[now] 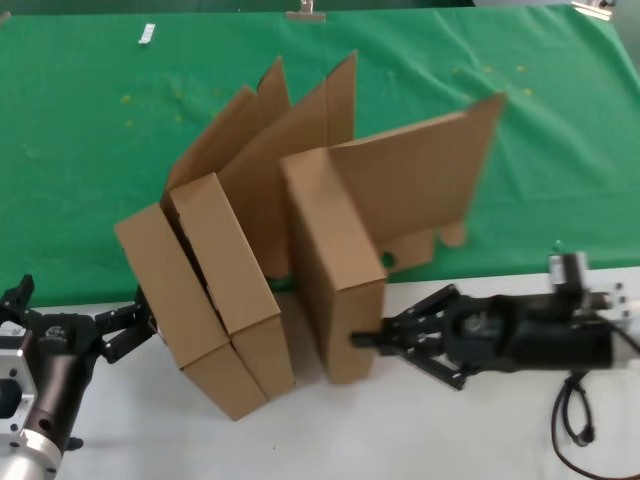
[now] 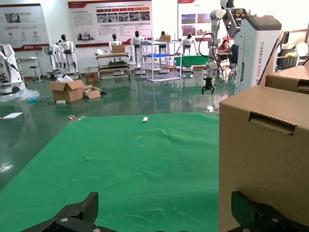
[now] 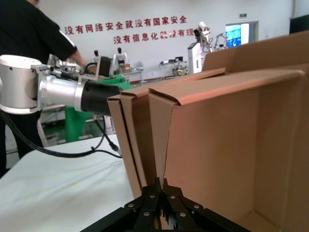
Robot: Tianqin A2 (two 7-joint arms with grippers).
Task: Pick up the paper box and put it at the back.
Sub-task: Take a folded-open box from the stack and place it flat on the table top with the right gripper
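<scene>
In the left wrist view, lettering that starts with "TIAN" runs vertically down the white robot cabinet [image 2: 255, 48] standing behind the cardboard box [image 2: 263, 159]; the wall posters [image 2: 110, 17] far to the left of that cabinet are too small to read. In the right wrist view, the back wall [image 3: 145, 43] carries red Chinese slogan [image 3: 125, 26] lines above the open boxes: "没有网络安全就没有国家安全" and "没有信息化就没有现"

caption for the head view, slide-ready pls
Right claw shut on the rightmost box of three; left claw open beside the leftmost.
</scene>
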